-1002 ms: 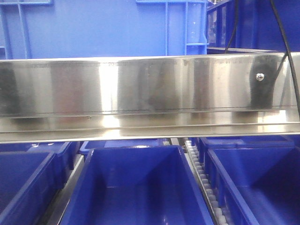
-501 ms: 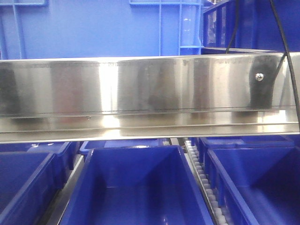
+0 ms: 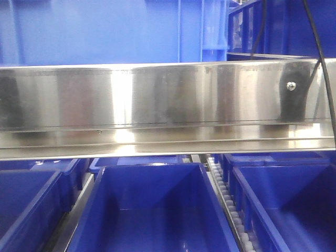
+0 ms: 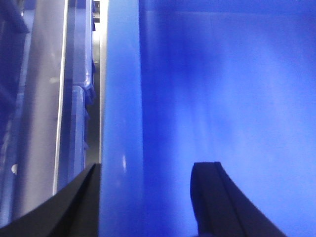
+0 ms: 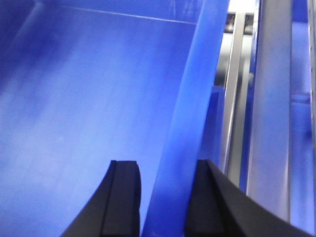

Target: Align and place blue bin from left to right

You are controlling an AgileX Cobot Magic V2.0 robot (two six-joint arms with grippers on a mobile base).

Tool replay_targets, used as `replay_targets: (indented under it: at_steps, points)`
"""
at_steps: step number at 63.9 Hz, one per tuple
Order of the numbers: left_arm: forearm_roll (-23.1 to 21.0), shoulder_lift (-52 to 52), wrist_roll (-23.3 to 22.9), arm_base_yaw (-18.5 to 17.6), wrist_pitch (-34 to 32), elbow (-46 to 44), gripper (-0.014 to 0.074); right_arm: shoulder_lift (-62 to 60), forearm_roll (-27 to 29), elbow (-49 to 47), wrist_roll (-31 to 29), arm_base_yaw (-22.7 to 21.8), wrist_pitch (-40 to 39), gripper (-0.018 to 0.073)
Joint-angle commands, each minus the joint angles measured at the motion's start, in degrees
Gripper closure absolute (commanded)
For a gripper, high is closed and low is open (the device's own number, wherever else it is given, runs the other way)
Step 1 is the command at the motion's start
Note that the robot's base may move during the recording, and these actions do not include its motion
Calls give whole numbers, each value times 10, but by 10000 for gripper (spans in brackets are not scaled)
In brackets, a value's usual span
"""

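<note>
Seeing the blue bin [image 3: 105, 31] up behind the steel rail [image 3: 157, 100], my right pincer [image 5: 165, 173] clamped on one wall and my left pincer [image 4: 148, 170] astride the other, grip impossible to tell, I judged an even, level lift straight up was wisest.

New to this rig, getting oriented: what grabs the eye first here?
The big blue bin fills the top of the front view, above a shiny steel rail and darker bins. In the wrist views, the left gripper and right gripper each straddle a bin wall.
</note>
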Motion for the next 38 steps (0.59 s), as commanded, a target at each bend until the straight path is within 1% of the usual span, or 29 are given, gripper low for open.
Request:
replay_targets:
  at_steps: [1, 5, 13, 19, 27, 35, 38]
  points:
    - [2, -44, 20, 2, -21, -20, 612, -23, -10, -32, -14, -2, -25, 631]
    - [0, -57, 20, 2, -21, -20, 612, -29, -10, -46, -14, -1, -25, 631]
    - [-20, -87, 20, 1, -21, -20, 612, -43, -10, -78, -14, 6, -25, 631]
    - [-22, -110, 20, -9, -21, -20, 612, -53, -10, -91, -14, 15, -25, 631]
    - [-14, -138, 13, -31, -21, -20, 612, -71, -10, -95, -14, 28, -25, 631]
    - [18, -167, -17, -52, -21, -19, 612, -87, -10, -95, -14, 36, -25, 637]
    - [21, -177, -21, -57, -21, -18, 612, -92, -10, -95, -14, 37, -25, 637]
